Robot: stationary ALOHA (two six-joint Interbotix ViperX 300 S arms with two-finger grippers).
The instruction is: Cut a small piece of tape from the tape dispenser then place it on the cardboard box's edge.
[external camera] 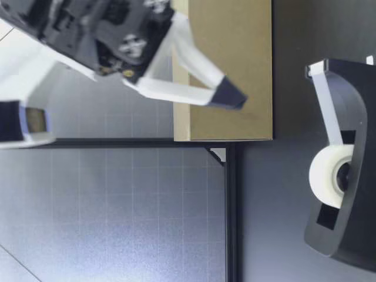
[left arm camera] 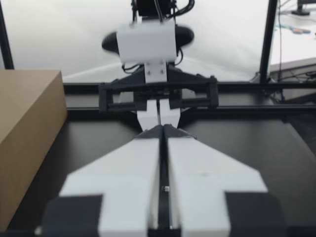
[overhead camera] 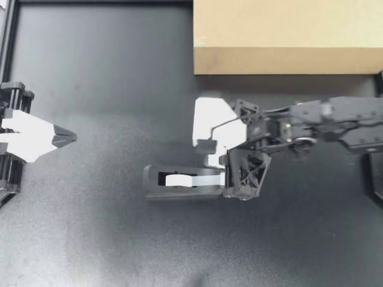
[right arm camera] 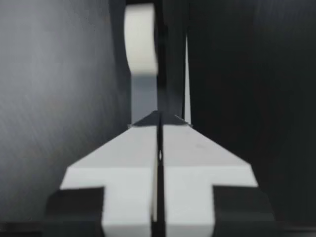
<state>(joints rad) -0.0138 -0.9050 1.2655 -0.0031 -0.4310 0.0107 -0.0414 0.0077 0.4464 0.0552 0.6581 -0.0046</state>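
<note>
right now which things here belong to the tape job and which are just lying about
For the job: tape dispenser, tape roll, cardboard box, my right gripper (shut, over the dispenser's end), my left gripper (shut, at the table's side).
Just there: black table, black frame around it.

Light from overhead, even, shadows faint. Soft grey sheen across dark table [overhead camera: 90, 209]. Box [overhead camera: 287, 24] top washed pale, side face darker. White plastic of my left gripper [overhead camera: 73, 137] glares. Right wrist view dim; left wrist view's backdrop blown bright.
</note>
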